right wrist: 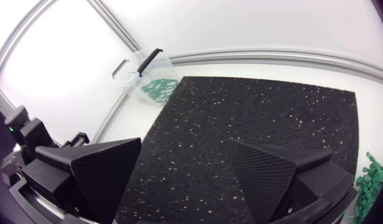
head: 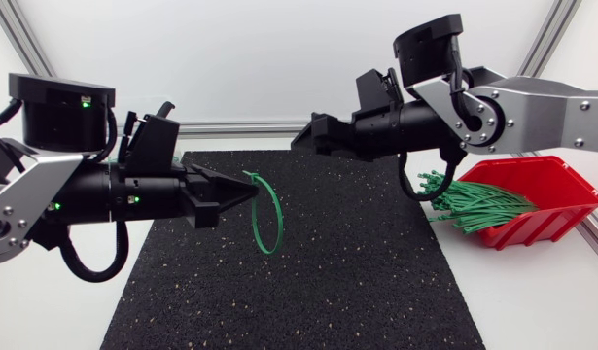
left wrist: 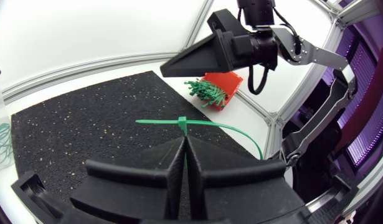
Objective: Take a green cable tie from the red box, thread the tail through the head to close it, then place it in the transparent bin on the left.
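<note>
Cable tie (head: 267,222), green and already threaded into a loop, is hanging above the black mat (head: 357,282) from the left hand (head: 246,192), whose fingers are pinching it near its head. The right hand (head: 308,134) is hovering wide open and empty, nearer the red box (head: 561,199). Threading looks done, so placing is the step in hand. The next move is calling for a leftward carry to the transparent bin (right wrist: 155,78), then release above it.
</note>
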Action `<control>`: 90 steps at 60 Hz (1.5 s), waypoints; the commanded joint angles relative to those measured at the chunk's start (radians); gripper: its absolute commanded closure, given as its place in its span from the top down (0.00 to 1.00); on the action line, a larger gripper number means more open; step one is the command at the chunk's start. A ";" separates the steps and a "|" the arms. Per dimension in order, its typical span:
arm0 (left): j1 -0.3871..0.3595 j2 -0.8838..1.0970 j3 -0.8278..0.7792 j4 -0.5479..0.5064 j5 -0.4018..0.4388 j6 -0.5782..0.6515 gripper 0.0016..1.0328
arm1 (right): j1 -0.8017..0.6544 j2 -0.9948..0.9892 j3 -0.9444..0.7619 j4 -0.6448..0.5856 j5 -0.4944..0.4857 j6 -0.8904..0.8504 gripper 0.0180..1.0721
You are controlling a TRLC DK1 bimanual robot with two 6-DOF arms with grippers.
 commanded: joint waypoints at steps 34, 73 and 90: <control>0.666 0.656 0.850 -0.110 -0.563 0.161 0.03 | -0.044 -0.238 -0.182 -0.051 0.617 -0.450 0.95; 0.572 0.163 0.197 -0.159 -0.632 0.191 0.97 | -0.415 -0.706 -0.534 0.003 0.478 -0.535 0.95; 0.508 -0.341 -0.291 0.074 -0.612 0.161 0.97 | -0.464 -1.068 -0.766 0.030 0.455 -0.503 0.95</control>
